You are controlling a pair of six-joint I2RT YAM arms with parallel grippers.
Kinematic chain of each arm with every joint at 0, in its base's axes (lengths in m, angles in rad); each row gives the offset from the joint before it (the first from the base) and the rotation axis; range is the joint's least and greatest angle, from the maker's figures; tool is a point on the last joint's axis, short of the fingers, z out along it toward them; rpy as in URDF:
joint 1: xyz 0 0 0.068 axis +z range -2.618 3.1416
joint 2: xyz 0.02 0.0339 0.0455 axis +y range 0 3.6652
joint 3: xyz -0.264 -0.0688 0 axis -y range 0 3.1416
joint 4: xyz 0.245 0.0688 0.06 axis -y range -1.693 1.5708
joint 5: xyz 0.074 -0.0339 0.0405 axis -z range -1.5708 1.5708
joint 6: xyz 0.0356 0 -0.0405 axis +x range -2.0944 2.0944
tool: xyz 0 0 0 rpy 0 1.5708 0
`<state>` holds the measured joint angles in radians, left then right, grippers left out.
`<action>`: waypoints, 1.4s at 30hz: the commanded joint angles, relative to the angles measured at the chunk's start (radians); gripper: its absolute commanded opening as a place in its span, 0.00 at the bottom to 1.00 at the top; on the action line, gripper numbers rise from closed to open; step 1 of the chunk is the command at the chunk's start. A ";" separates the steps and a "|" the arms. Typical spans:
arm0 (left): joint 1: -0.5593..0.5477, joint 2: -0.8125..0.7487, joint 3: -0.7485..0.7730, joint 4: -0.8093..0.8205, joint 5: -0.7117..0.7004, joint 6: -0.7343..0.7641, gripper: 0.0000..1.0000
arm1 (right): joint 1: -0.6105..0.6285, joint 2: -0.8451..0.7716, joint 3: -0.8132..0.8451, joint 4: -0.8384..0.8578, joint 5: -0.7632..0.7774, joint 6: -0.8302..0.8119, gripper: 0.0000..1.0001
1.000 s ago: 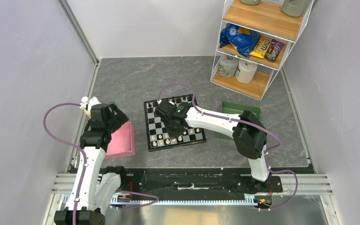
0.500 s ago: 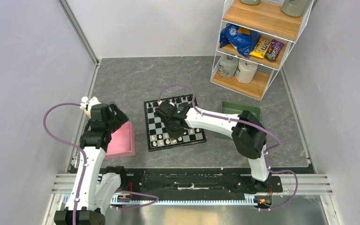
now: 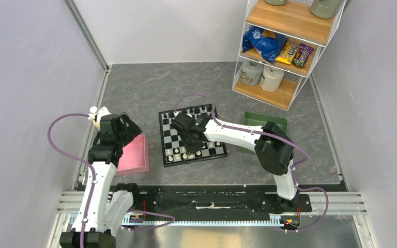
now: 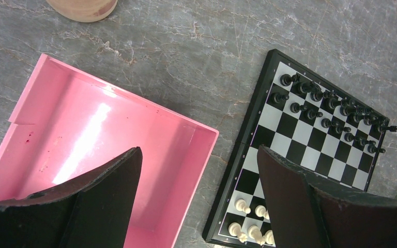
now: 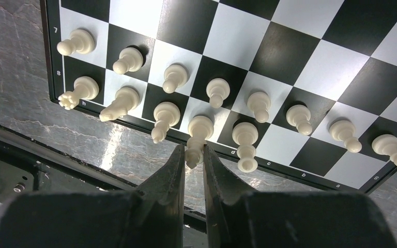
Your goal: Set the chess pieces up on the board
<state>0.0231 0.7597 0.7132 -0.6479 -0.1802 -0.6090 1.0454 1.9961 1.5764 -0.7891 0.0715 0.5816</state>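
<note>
The chessboard (image 3: 169,138) lies mid-table. Black pieces (image 4: 331,108) fill its far two rows and cream-white pieces (image 4: 248,217) its near two rows, except for three empty squares in the edge row. My right gripper (image 3: 191,140) hangs over the near rows. In the right wrist view it (image 5: 194,155) is shut on the head of a tall white piece (image 5: 200,127), which stands in the board's (image 5: 284,46) edge row among the other white pieces. My left gripper (image 4: 199,170) is open and empty, held above the far end of the pink tray (image 4: 82,134).
The pink tray (image 3: 134,155) sits left of the board and a green tray (image 3: 261,123) sits to its right, partly under the right arm. A wire shelf (image 3: 284,46) with snacks and jars stands at the far right. A wooden object (image 4: 82,5) is beyond the pink tray.
The right arm has shifted slightly down over the board's near rows. The left arm has not moved.
</note>
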 commanded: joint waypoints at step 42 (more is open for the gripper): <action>0.004 0.007 0.009 0.027 -0.023 0.028 0.89 | -0.306 -0.554 -0.284 -0.004 0.384 0.042 0.86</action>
<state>0.0231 0.7631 0.7132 -0.6483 -0.1818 -0.6086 0.8787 1.5177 1.3727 -0.7837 0.3759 0.5877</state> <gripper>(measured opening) 0.891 0.842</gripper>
